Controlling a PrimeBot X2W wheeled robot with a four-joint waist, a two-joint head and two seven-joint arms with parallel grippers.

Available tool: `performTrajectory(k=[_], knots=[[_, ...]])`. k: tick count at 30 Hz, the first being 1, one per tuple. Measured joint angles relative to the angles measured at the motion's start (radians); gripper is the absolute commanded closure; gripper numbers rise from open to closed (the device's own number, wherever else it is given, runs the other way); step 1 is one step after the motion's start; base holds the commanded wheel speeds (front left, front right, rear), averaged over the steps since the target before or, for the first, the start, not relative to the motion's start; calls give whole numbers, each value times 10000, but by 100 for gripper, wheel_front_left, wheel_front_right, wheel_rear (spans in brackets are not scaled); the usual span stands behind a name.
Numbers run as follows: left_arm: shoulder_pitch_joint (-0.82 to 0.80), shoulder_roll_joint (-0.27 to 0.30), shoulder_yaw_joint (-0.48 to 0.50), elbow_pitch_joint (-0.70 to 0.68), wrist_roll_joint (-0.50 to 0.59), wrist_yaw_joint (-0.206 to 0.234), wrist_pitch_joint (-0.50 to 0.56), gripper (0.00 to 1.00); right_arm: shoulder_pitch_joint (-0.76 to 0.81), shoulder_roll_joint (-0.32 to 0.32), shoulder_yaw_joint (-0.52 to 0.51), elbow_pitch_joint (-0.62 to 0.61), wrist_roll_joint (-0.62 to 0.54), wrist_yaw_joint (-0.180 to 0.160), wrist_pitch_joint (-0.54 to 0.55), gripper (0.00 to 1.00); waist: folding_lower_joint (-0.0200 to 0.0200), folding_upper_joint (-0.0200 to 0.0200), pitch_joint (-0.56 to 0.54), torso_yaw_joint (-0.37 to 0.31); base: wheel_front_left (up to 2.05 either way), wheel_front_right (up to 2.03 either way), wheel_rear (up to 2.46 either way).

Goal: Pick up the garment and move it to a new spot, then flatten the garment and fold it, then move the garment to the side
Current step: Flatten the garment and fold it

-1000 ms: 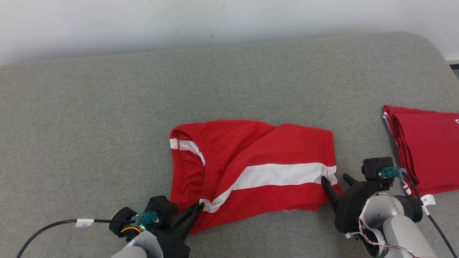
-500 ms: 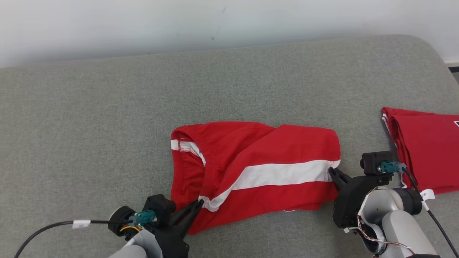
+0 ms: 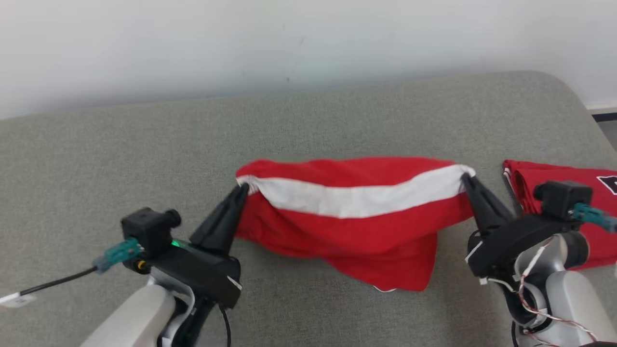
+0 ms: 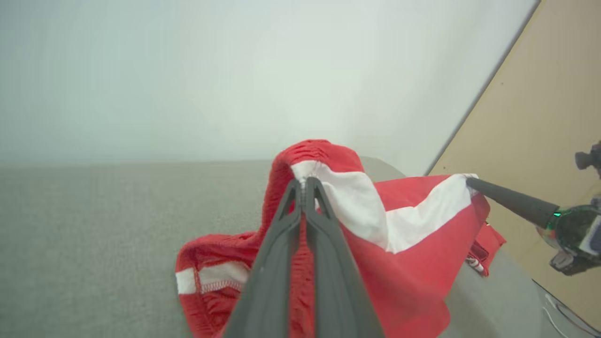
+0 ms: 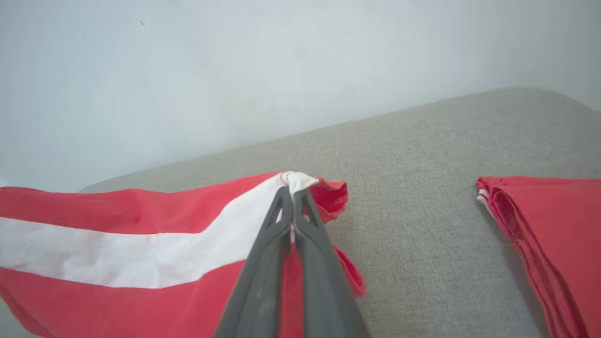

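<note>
the red cloth shorts with a white stripe [image 3: 361, 231] hang over the middle of the grey padded table [image 3: 337, 115], clamped by the left gripper [image 3: 241, 189] at 9 o'clock and right gripper [image 3: 465, 178] at 3 o'clock: likely the move step, next needing a level carry.

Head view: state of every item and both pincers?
red fabric shorts with white stripe: held up, stretched between both pincers, lower part sagging onto grey padded surface
left pincer: shut on shorts' waistband end
right pincer: shut on stripe's hem end
folded red fabric garment: lying flat, ungripped
</note>
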State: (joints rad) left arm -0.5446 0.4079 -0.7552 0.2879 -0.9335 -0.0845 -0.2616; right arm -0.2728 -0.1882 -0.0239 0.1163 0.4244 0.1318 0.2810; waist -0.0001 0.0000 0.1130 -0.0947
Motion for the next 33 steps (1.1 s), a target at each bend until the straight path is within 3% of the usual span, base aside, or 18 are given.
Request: performTrajectory(k=[8,15,20,25,33], knots=[[164,-140,1574,-1014,-763,-209,-8,100,-455,-240,-247,-968,665,0,-518,100,0,-1,-446,-68,0,0,0],[-474,54,1875,-1522,-1377,-290,537,100,-1353,-412,-249,-1622,633,0,-1068,100,0,0,-528,-239,0,0,0],[-837,21,2226,-1793,-2481,-313,1137,100,-2040,-560,-194,-1875,433,0,-1524,100,1,0,-552,-347,0,0,0],[-1060,199,2332,-1916,-2552,-313,1325,100,-2266,-593,-230,-2065,215,0,-1908,100,1,0,-621,-400,0,0,0],[-971,23,2376,-2054,-2949,-295,1371,100,-2212,-625,-293,-2115,98,0,-2111,100,1,0,-608,-373,0,0,0]])
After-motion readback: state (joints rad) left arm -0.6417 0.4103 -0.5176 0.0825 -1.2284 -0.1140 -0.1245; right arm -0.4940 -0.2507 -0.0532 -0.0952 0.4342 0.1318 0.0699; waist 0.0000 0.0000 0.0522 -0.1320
